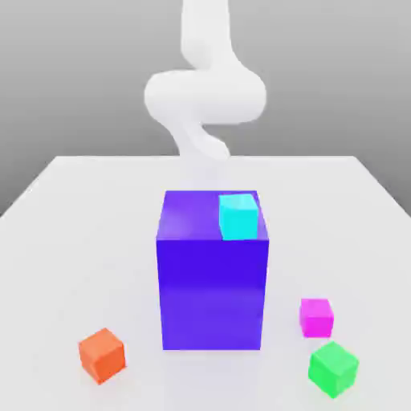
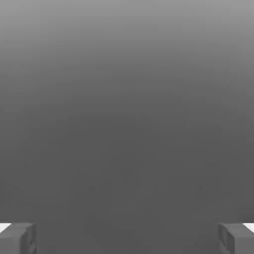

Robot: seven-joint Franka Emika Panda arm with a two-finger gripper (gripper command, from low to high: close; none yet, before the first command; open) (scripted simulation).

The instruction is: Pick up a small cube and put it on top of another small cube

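If lowered onto magenta cube (image 1: 316, 318) at 4 o'clock of block (image 1: 212, 293), spread fingers (image 2: 127, 239) might knock nearby green cube (image 1: 333, 369), b/c tight gap

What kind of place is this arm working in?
Probably a simulated test scene, not a real workroom: a bare, pale tabletop under a plain grey backdrop, plain single-coloured blocks such as the big purple-blue block and the magenta cube, and a smooth white arm.

Pale, glossy floor (image 1: 88, 273), straight far edge; behind it, plain grey backdrop (image 1: 80, 72), darker lower down.
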